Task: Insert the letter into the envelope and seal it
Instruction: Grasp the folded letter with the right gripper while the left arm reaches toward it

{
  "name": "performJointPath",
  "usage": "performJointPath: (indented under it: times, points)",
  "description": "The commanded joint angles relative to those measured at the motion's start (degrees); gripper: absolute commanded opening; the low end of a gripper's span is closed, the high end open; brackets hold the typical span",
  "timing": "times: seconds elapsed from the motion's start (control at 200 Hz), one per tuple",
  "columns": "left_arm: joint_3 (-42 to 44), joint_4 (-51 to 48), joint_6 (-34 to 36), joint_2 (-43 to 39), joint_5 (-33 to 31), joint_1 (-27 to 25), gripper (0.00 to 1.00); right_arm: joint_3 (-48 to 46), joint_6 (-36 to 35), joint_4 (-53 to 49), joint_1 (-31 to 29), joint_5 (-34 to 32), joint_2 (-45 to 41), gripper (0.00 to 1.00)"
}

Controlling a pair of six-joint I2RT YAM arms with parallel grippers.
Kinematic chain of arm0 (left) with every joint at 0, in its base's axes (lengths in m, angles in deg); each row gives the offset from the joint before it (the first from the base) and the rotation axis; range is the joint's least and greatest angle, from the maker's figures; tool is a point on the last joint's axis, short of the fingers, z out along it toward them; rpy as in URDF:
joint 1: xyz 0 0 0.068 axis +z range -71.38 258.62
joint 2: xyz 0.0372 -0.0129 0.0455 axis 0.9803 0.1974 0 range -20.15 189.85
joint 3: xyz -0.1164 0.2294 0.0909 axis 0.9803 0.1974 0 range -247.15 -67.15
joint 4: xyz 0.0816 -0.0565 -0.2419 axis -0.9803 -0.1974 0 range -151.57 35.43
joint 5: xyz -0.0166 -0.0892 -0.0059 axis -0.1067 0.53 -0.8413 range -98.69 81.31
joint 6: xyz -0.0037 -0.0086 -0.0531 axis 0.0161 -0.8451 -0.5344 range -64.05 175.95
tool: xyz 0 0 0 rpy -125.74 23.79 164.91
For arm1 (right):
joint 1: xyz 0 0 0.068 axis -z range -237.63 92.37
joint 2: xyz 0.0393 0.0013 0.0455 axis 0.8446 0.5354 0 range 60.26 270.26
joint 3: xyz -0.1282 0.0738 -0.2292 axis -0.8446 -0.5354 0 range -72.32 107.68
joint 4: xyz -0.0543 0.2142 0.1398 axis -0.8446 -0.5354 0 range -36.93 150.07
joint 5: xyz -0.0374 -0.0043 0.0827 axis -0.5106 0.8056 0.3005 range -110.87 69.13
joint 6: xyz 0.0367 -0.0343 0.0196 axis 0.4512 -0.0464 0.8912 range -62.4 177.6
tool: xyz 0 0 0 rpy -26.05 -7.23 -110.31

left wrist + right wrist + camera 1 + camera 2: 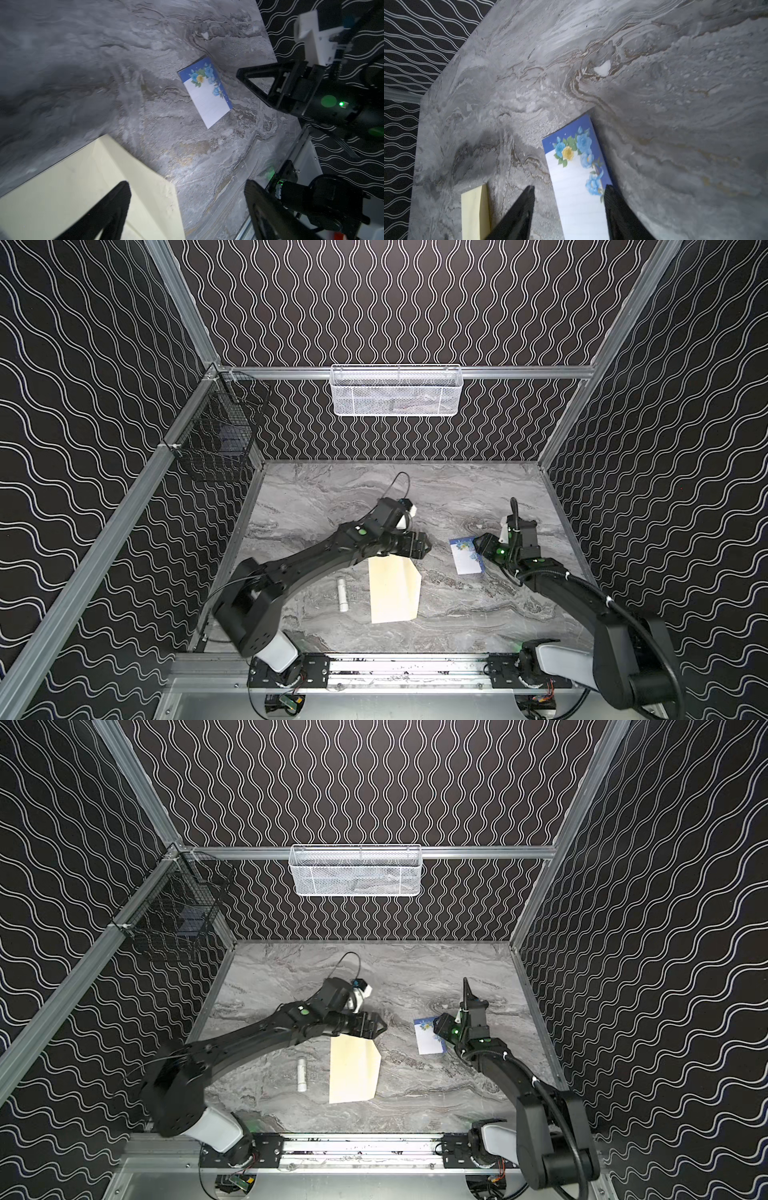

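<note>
Letter [577, 176] seen flat on table [457, 497], directly beneath right gripper [569, 187]; long axis aligned between parted, empty jaws. Envelope [392, 593] laid apart leftward, far edge beneath left gripper [187, 182], jaws spread, nothing held. Right arm judged nearer letter.

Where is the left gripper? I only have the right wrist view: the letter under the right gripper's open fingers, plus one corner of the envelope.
Observer: The left gripper hangs open over the far end of the envelope, holding nothing.
Operator: Which way does the flap face?
Observer: In both top views the angled flap points toward the letter.
Operator: Anything else lying nearby?
Observer: A white cylinder lies on the envelope's other side, apart from it.
</note>
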Motion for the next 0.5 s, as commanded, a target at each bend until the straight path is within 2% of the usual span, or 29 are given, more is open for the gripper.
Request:
performJointPath:
  times: [0.0,0.18,0.495]
  points:
    - [-6.2,-0.6,2.3,6.2,3.7,-0.9,0.89,0.5,-0.6,3.7,2.6,4.6,3.0,0.56]
    - [-16.3,-2.3,2.7,16.7,7.5,-2.4,0.88,0.9,-0.7,5.9,5.6,10.1,8.7,0.54]
    - [-22.9,-0.5,1.7,27.5,11.4,-2.5,0.86,-0.1,-1.2,5.6,6.1,13.6,10.5,0.5]
